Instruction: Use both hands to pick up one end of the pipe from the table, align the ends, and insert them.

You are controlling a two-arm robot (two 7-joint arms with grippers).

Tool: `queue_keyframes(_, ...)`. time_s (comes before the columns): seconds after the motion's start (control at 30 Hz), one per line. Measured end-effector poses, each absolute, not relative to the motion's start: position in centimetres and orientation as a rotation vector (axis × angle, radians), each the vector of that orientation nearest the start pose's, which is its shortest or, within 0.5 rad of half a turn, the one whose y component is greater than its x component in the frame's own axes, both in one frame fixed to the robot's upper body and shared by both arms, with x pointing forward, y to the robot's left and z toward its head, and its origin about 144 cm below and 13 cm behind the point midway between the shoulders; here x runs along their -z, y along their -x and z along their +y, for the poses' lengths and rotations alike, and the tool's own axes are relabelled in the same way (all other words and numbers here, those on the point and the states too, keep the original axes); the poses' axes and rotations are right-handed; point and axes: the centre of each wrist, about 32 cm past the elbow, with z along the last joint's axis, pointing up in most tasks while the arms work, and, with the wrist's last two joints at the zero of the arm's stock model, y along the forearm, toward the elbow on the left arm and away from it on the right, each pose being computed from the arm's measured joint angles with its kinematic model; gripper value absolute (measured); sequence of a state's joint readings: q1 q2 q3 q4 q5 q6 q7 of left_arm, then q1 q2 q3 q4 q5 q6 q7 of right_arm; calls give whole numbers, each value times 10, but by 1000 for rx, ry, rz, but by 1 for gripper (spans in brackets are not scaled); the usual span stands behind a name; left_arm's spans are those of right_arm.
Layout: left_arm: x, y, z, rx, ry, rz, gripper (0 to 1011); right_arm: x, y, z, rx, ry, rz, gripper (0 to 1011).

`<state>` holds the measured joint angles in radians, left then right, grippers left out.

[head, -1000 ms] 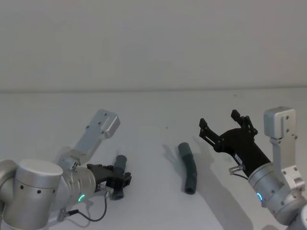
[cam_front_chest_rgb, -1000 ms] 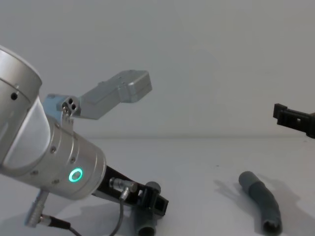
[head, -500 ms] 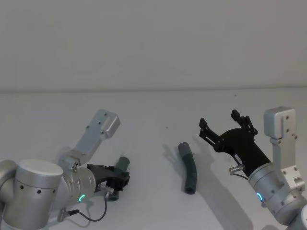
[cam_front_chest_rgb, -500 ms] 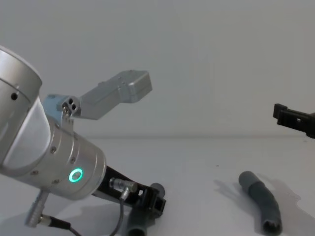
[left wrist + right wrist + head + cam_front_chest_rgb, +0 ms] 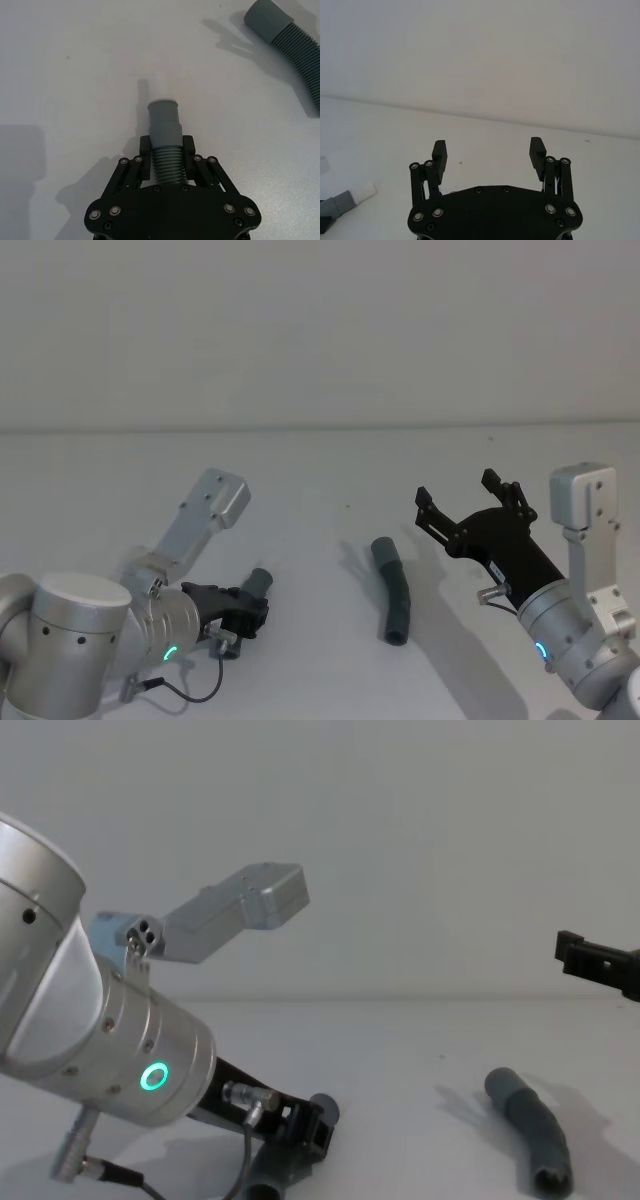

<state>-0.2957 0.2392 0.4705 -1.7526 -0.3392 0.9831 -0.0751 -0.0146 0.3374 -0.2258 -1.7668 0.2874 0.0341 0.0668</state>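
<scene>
grey ribbed hose in a black claw: at the left of the head view, the left gripper (image 5: 245,612), low over the white table (image 5: 300,490), is clamped on the ribbed section of the first pipe piece (image 5: 165,150), just behind its smooth cuff (image 5: 164,117). the cuff juts past the fingertips, still lying on the surface and aimed toward the middle of the table, its narrower white tip (image 5: 364,192) leading. in the middle lies the second pipe piece (image 5: 393,600), flat on the table, untouched and well apart from the first. its long axis runs roughly away from the robot with a slight bend, the plain hollow end (image 5: 395,638) nearest the robot. at the right, the right gripper (image 5: 457,490) hovers above the table, fingers spread wide with nothing between them. the loose piece is nearer this arm than the left one, lying below the claw and a little toward the centre. the pickup looks half done: the right claw would next have to come down across the hose, fingers straddling its axis, before the white tip and the hollow end can be lined up.
</scene>
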Motion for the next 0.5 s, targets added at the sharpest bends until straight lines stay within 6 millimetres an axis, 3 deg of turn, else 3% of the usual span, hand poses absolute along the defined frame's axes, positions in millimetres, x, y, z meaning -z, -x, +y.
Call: queue_keyframes(0.5, -1259, -485, 142, -946, -587, 346, 333, -1189, -443, -237, 1229, -26, -75, 1002)
